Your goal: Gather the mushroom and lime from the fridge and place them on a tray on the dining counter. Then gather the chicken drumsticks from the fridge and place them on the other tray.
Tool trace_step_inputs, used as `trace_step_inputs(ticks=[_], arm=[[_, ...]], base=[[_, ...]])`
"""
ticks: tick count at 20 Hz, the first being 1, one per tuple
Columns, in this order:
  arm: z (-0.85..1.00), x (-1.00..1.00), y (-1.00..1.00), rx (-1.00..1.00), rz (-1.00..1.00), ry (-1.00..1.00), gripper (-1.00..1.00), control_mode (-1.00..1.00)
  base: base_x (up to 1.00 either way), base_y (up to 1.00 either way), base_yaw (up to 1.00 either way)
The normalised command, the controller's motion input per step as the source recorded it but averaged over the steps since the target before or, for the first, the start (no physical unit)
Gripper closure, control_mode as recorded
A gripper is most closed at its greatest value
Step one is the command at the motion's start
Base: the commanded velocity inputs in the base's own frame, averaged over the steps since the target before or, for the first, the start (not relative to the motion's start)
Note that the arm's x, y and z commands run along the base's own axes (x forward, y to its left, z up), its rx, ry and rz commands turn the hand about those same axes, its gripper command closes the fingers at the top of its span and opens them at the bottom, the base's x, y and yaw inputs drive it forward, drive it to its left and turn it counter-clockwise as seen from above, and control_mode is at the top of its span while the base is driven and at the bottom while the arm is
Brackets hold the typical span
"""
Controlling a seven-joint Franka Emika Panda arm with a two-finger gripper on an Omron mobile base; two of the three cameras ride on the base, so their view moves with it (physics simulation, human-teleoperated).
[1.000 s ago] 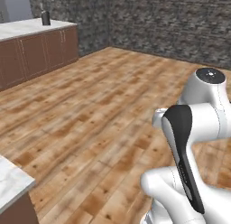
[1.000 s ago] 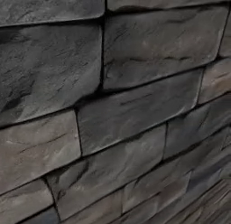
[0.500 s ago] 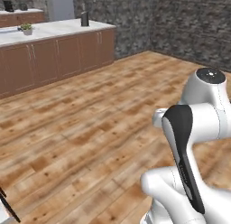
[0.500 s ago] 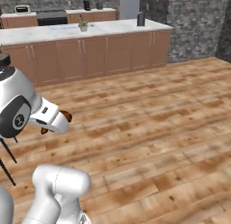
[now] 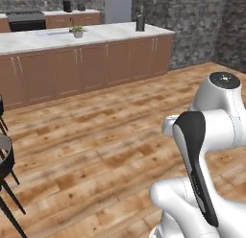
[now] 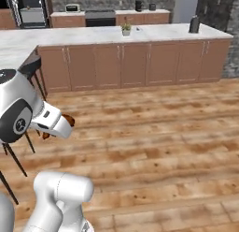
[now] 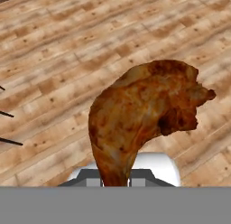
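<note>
My gripper [image 7: 116, 182] clamped tight on chicken drumstick [image 7: 144, 114], thin end pinched between fingers, meaty end hanging over wood floor [image 7: 54, 47]. Judge second half of task underway: drumstick out of fridge, not yet on tray. Long marble counter [image 6: 93, 37] ahead; trays not visible. Mushroom, lime status: cannot tell.

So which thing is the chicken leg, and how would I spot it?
Find the big wooden floor. Just above it, in the hand view, the gripper pinches the chicken drumstick by its thin end. It is the one bumpy, golden-brown roasted thing; the floor boards around it are flat.
</note>
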Motion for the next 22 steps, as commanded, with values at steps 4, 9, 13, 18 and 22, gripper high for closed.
trace_step_inputs(ticks=[4, 9, 13, 18, 22], arm=[[0.00, 0.00, 0.00, 0.00, 0.00, 0.00, 1.00, 1.00], [0.00, 0.00, 0.00, 0.00, 0.00, 0.00, 1.00, 1.00], [0.00, 0.00, 0.00, 0.00, 0.00, 0.00, 1.00, 1.00], [0.00, 0.00, 0.00, 0.00, 0.00, 0.00, 1.00, 1.00], [0.00, 0.00, 0.00, 0.00, 0.00, 0.00, 1.00, 1.00]], base=[[1.00, -0.16, 0.45], [1.00, -0.17, 0.45], [0.99, -0.21, 0.44], [0.96, -0.24, 0.43], [0.90, -0.26, 0.43]])
